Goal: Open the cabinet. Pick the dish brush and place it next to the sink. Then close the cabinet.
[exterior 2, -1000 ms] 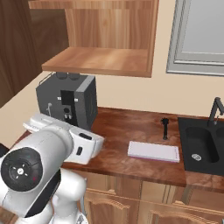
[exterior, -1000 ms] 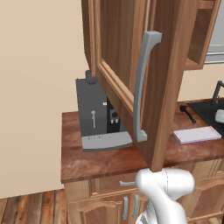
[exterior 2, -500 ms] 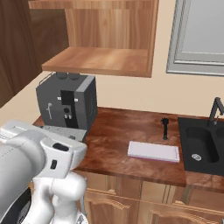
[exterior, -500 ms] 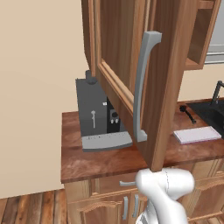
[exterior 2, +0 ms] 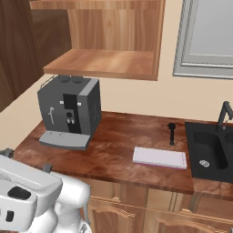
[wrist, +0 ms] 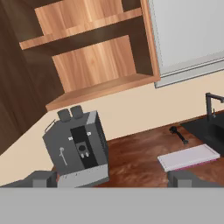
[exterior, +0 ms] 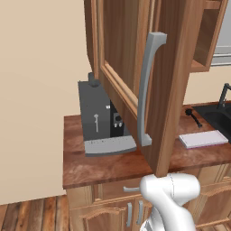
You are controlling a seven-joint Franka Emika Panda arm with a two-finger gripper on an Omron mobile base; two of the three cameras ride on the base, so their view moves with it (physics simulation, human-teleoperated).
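The cabinet (exterior 2: 109,63) stands open, its shelves bare. Its door (exterior: 131,67) with the long grey bar handle (exterior: 146,90) is swung far out towards the base. A black dish brush (exterior 2: 171,133) lies on the wooden countertop just left of the sink (exterior 2: 210,157); the dish brush (wrist: 179,134) and the sink (wrist: 212,131) are also at the right of the hand view. My gripper (wrist: 114,179) is open with nothing between its fingertips (wrist: 41,178). It hangs back from the counter and faces the coffee machine.
A grey coffee machine (exterior 2: 68,111) sits under the cabinet at the counter's left end. A flat pale board (exterior 2: 159,157) lies between it and the sink. A black faucet (exterior 2: 224,113) rises behind the basin, below a window (exterior 2: 209,36). Lower cupboards (exterior: 131,212) run under the counter.
In the right base view the arm has drawn back and sunk to the lower left corner. The cabinet door, the brush and the other things have not moved.
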